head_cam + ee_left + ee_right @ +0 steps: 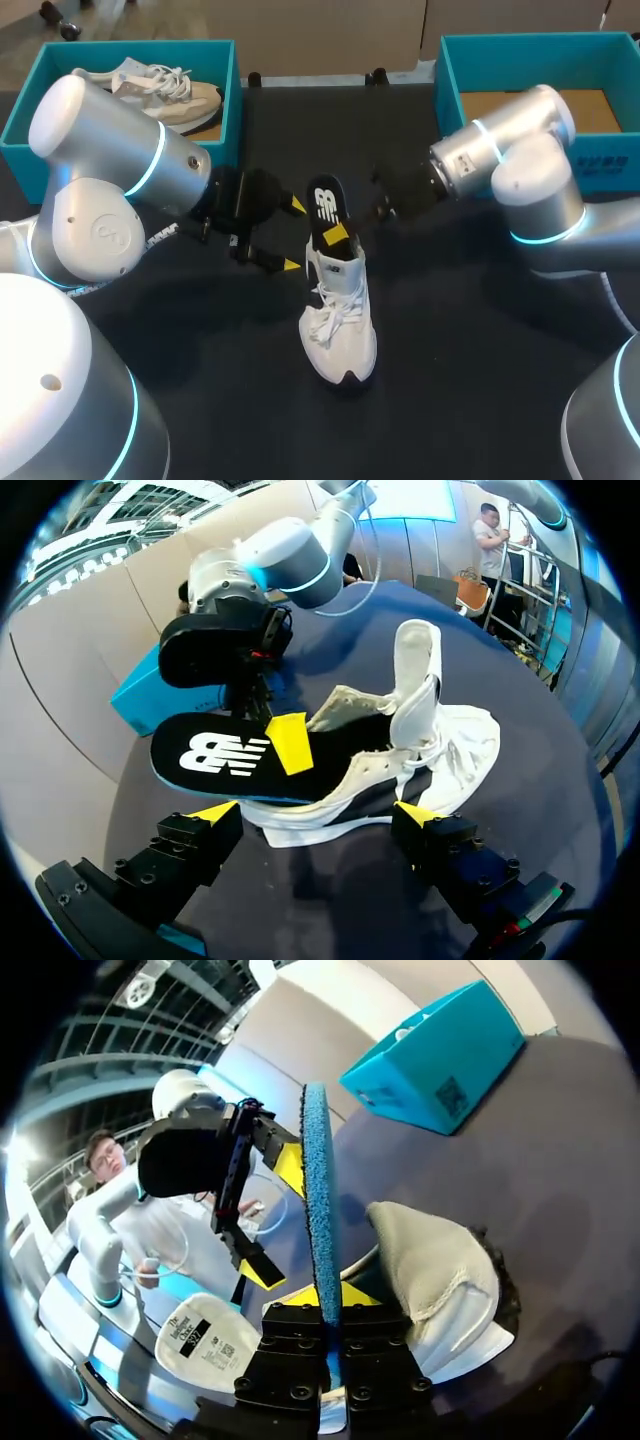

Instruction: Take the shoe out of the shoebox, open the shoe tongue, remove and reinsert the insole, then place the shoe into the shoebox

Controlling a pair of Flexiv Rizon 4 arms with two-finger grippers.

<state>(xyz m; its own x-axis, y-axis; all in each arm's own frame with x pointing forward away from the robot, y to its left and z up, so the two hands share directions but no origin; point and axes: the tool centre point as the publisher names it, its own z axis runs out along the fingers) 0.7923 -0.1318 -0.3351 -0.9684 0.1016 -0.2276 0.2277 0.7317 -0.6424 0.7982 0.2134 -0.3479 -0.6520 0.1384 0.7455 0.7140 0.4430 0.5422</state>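
Note:
A white shoe (pixel 340 320) stands mid-table, toe toward the near edge, its tongue (pixel 418 670) pulled up. A black insole (pixel 325 208) with a white logo sticks out of the shoe's opening, angled up and back. My right gripper (pixel 337 236) is shut on the insole. The right wrist view shows the insole (pixel 320 1190) edge-on, blue, pinched between the yellow tips of my right gripper (pixel 325 1295). My left gripper (pixel 294 235) is open just left of the insole, holding nothing. In the left wrist view, my left gripper (pixel 314 812) frames the insole (pixel 215 755) and the shoe (pixel 440 750).
A teal shoebox (pixel 225 60) at the back left holds a beige shoe (pixel 160 90). A second teal shoebox (pixel 450 75) at the back right shows a bare cardboard floor. Both arms crowd the table's middle, around the shoe.

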